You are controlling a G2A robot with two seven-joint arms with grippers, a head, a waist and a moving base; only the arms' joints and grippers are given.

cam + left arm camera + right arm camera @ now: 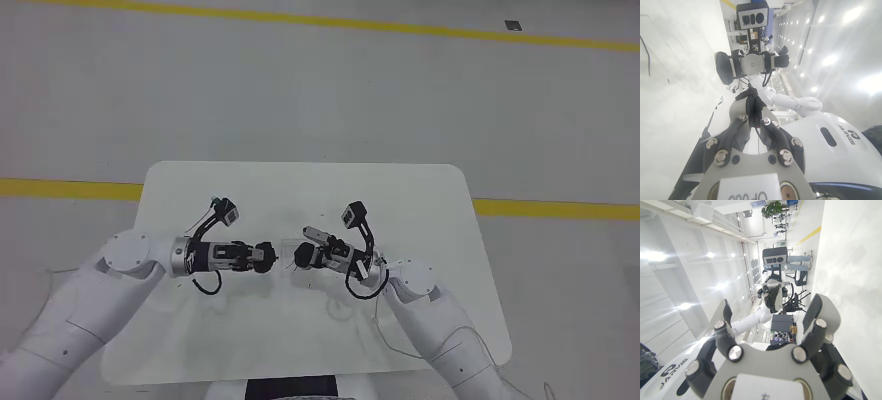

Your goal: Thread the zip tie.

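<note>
Left tool is pinched narrow, seemingly on the zip tie, which pokes out just beyond that tool's front end, above the table. Farther from the left tool, facing it, the right tool stands wide, holding nothing. My worry: the strand may flex aside as the right tool closes, leaving it gripping air; slight misalignment would miss the head's slot; a weak pinch could drop it. The tie looks thin and dark, nearly lost against the black fingers; head and tail cannot be told apart.
</note>
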